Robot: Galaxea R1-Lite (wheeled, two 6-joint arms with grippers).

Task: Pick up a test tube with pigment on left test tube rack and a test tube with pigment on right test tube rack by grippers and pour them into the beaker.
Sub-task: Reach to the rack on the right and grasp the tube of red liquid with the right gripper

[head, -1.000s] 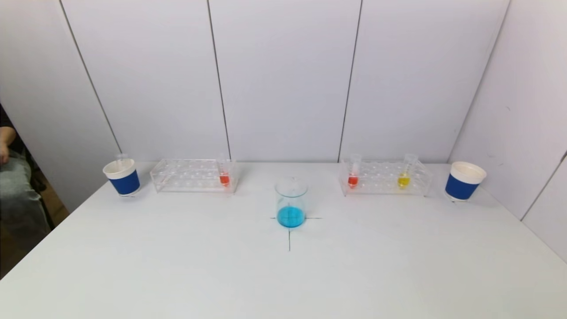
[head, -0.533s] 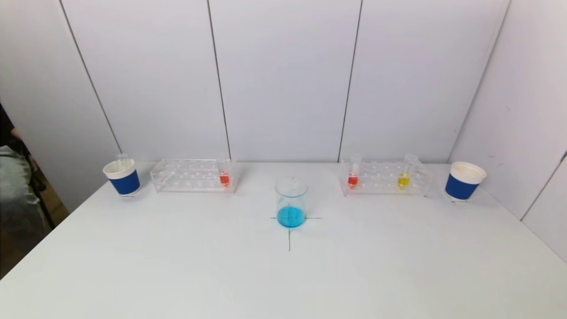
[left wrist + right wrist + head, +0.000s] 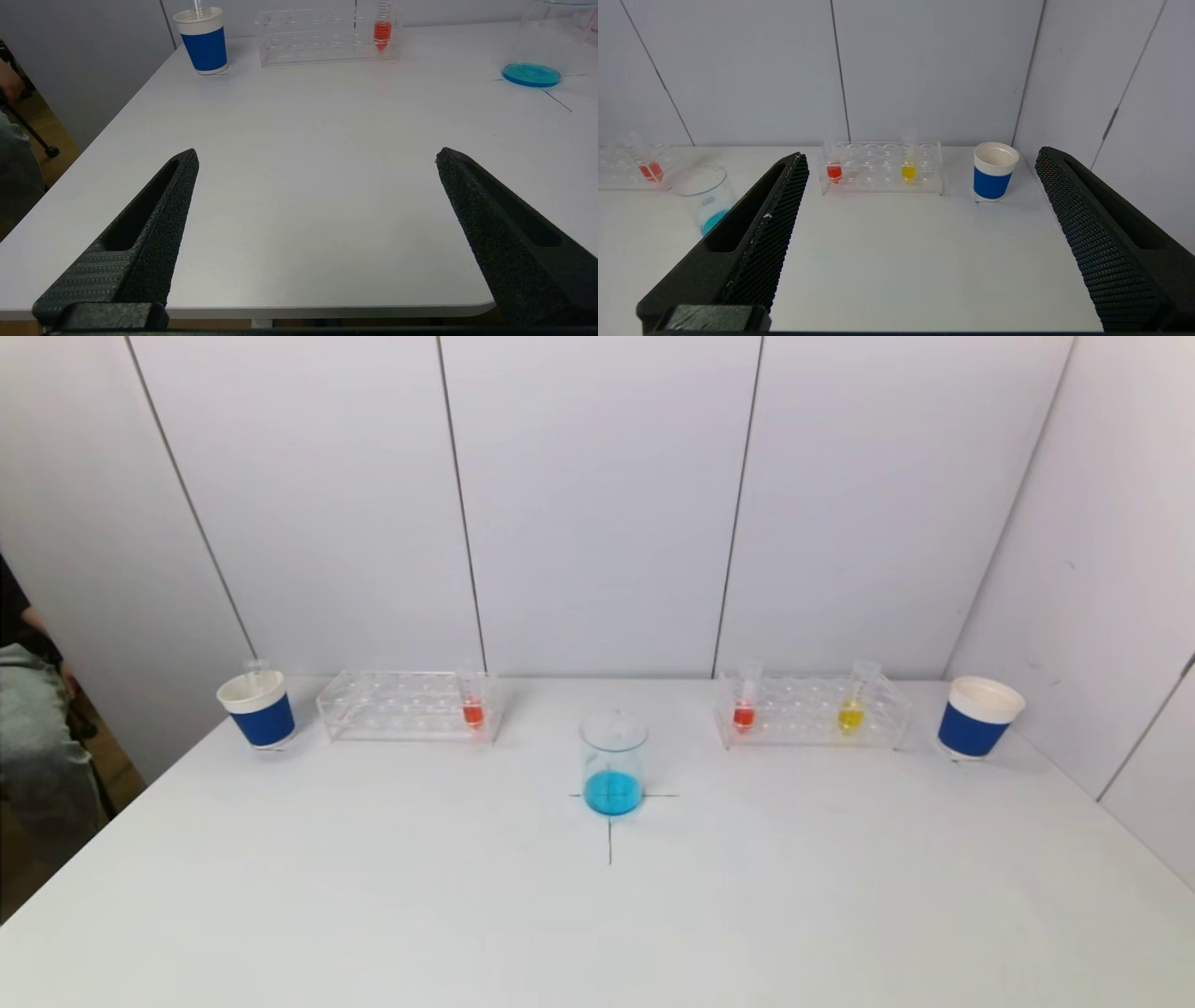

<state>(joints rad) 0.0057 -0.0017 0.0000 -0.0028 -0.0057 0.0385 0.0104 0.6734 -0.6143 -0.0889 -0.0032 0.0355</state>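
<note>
Across the worktop (image 3: 373,896) nothing has shifted, so no pickup has begun. Left rack (image 3: 406,705), frame's left-centre, holds a red tube (image 3: 473,702); right rack (image 3: 810,709) holds red and yellow; beaker (image 3: 613,763) sits centre. Left pincer (image 3: 317,156) and right pincer (image 3: 922,156) gape empty.

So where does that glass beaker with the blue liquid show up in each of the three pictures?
Head view: beaker mid-table, on the black cross mark.
Left wrist view: beaker at the upper right edge, partly cut off.
Right wrist view: beaker at left, partly behind a tool finger.
Shared landmark: the left rack's red tube.
</note>
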